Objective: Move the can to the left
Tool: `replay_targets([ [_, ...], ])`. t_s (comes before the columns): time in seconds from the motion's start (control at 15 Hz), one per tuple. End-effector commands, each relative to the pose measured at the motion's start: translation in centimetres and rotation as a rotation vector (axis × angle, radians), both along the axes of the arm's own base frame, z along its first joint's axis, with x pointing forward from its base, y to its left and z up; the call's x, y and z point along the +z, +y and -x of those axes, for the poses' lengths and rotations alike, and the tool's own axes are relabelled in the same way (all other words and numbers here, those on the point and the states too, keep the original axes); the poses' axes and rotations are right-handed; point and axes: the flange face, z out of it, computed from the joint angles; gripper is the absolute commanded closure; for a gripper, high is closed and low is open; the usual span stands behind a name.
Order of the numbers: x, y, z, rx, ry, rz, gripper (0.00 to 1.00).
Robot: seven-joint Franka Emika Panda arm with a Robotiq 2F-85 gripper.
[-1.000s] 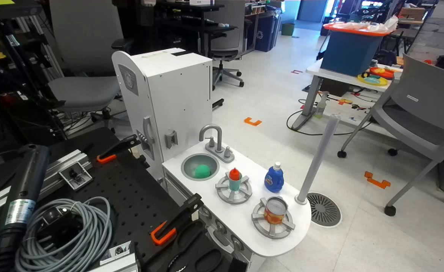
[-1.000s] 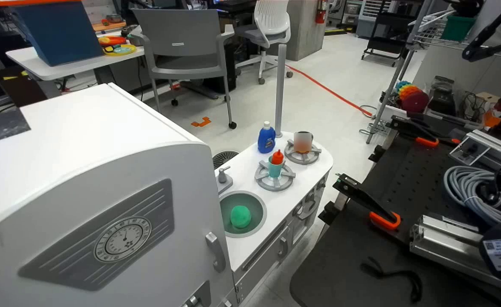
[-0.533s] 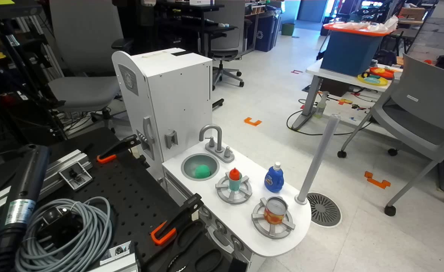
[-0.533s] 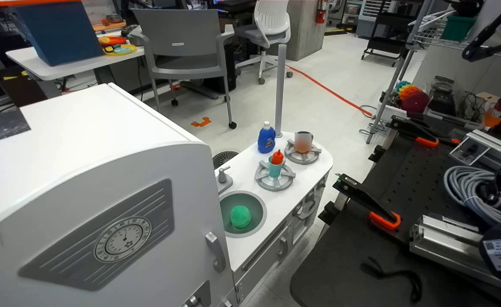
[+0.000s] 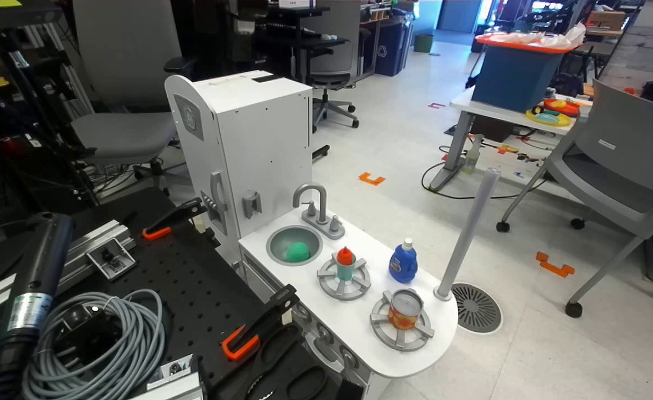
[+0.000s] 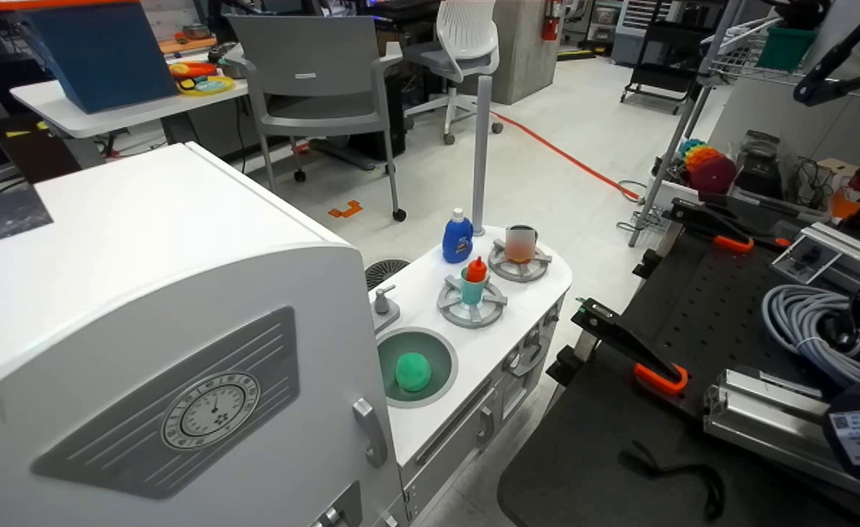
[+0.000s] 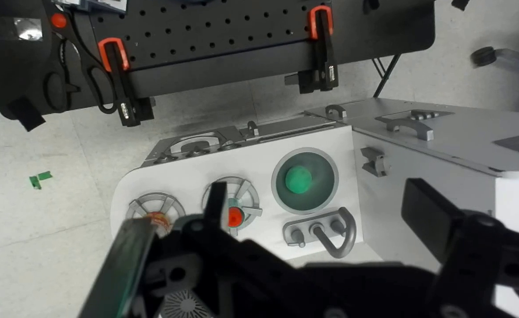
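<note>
The can (image 5: 405,312), an orange-red cylinder with a grey top, stands upright on the end burner of the white toy counter (image 5: 359,328). It also shows in an exterior view (image 6: 521,247), partly blurred. In the wrist view the can (image 7: 159,219) is partly hidden behind a finger. A blue bottle with a white cap (image 5: 403,263) stands beside it, also in an exterior view (image 6: 457,238); the wrist view hides it. My gripper (image 7: 321,212) is open and empty, its fingers wide apart high above the counter. A dark piece, apparently of my arm, shows at an exterior view's top edge.
A teal cup (image 5: 345,271) with a red bottle stands on the middle burner. A green ball (image 5: 297,252) lies in the sink. A faucet (image 5: 322,205), tall white cabinet (image 5: 268,128) and grey pole (image 5: 468,233) rise above the counter. A black table (image 5: 209,311) with clamps stands alongside.
At the top of an exterior view, the dark arm piece has moved down and to the right. The can, bottle and cup have not moved.
</note>
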Motion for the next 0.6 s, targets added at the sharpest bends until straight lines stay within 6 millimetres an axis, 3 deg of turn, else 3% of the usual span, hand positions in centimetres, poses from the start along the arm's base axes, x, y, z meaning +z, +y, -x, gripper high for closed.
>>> replay_targets([
  [0.0,-4.2,-1.7,-5.5,-0.086,0.033,0.071,0.00],
  [0.53,-16.3,-6.7,-17.1,-0.316,0.129,0.221,0.00],
])
